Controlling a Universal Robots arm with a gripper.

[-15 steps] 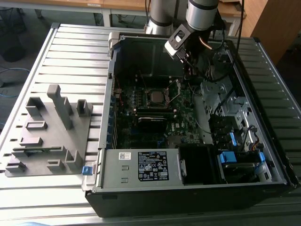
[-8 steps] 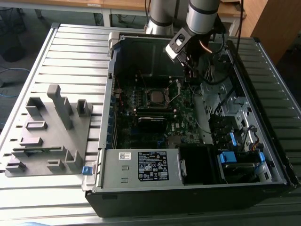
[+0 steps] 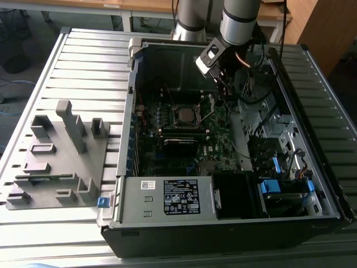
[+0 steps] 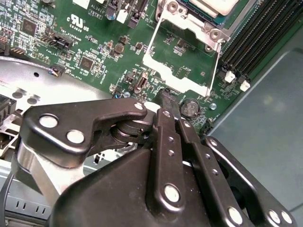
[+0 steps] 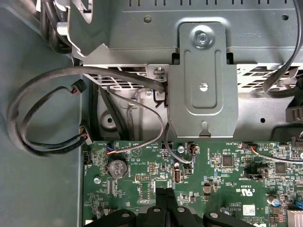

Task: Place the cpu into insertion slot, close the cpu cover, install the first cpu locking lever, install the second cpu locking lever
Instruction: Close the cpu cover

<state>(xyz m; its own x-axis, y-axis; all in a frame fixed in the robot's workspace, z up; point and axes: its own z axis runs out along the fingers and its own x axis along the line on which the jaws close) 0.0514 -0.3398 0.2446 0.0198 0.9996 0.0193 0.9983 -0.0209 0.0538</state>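
cpu [image 3: 183, 115]: lies flat in the insertion slot [image 4: 189, 20], metal face up.
insertion slot: on the green motherboard [image 3: 167, 159], inside the open computer case [image 3: 223, 226].
cpu cover [image 4: 173, 71]: swung open, off the insertion slot's edge.
gripper [image 4: 166, 95]: fingers pressed together, holding nothing; just past the open cover from the insertion slot, beside a coin battery [image 4: 191, 108].
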